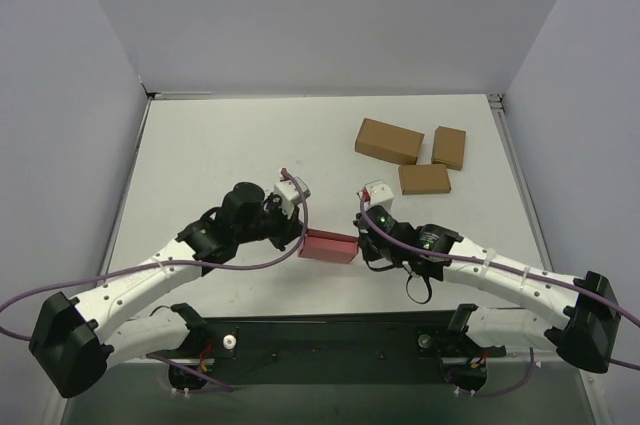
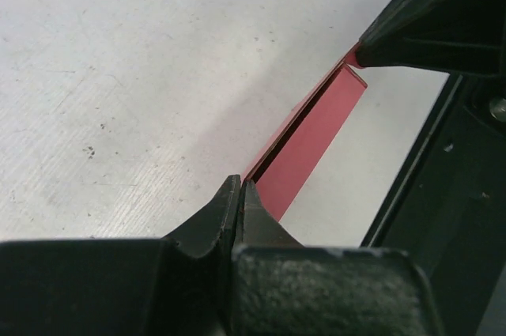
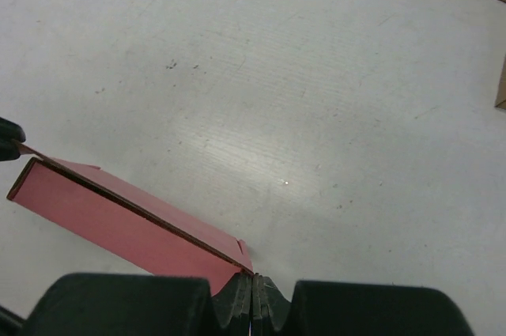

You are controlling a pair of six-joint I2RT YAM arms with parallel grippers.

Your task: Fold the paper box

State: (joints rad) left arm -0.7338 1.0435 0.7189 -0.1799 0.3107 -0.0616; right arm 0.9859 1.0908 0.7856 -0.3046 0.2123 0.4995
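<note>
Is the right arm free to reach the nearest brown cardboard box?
Probably not yet: the right gripper is shut on the paper box, though nothing stands before the cardboard box.

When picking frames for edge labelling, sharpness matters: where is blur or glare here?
Top external: even light, sharp throughout. Left wrist: paper box crisp, left pincer close and slightly soft. Right wrist: mild sheen on the table, right pincer soft.
</note>
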